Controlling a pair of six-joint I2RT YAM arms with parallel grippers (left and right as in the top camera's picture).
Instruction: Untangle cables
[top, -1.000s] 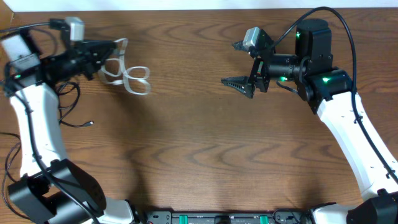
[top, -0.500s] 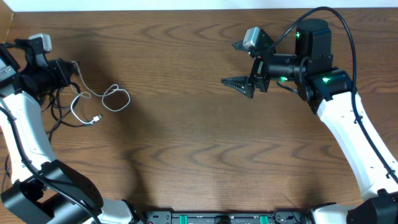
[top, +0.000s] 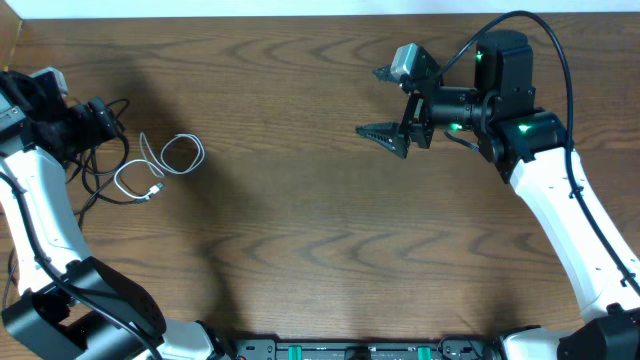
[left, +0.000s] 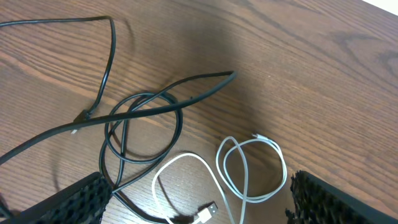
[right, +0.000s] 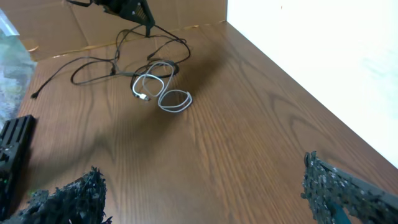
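Note:
A short white cable (top: 163, 160) lies in loose loops on the wooden table at the far left, its USB plug pointing to the right. Black cables (top: 100, 150) are bunched just left of it, and one strand crosses the white one. My left gripper (top: 103, 118) hovers over the black bunch, open and holding nothing. In the left wrist view, the white cable (left: 239, 168) and a black loop (left: 143, 118) lie beyond the open left gripper (left: 199, 205). My right gripper (top: 385, 103) hangs open and empty at the back right. The right wrist view shows the right gripper (right: 202, 193) far from the white cable (right: 158, 90).
Brown cardboard (right: 124, 25) stands beyond the table's left end, behind the cables. A black equipment rail (top: 340, 350) runs along the front edge. The arms' own thick black wires trail beside the left arm (top: 40, 200).
My left gripper carried the white cable left to the black bunch, then opened; the cable now lies on the table. The right arm has not moved.

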